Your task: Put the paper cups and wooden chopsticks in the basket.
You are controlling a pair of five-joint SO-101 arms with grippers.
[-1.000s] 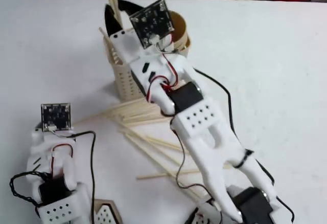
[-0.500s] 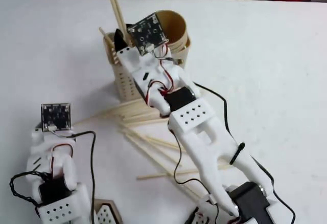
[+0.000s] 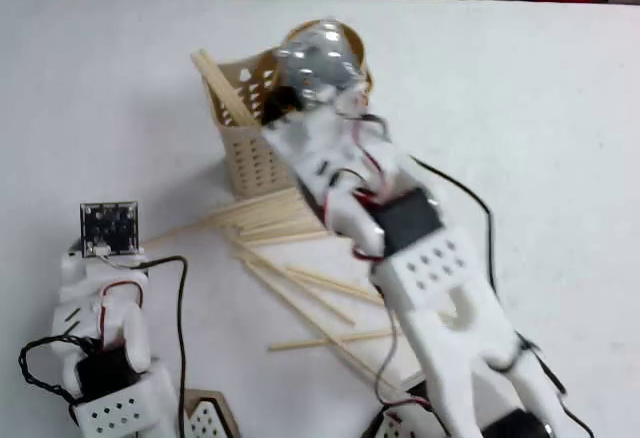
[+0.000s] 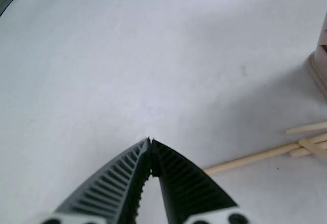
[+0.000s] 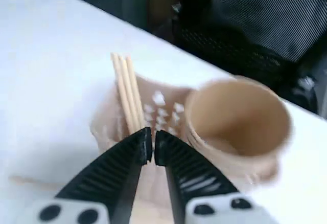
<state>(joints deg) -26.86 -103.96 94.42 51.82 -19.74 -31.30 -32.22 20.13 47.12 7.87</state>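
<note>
Right gripper fingers clenched, empty, over perforated cream basket. Thin wooden chopsticks lean inside, round paper cup right of them. Loose sticks scattered on white surface near basket. Left gripper fingers clenched, empty.

Bright, even light falls on the white table around the basket, nearly washing it out (broad glare, no hard hotspots). Shadows are soft and faint: in the left wrist view a pale grey one spreads from the basket's foot. Beyond the basket the room lies dark.
</note>
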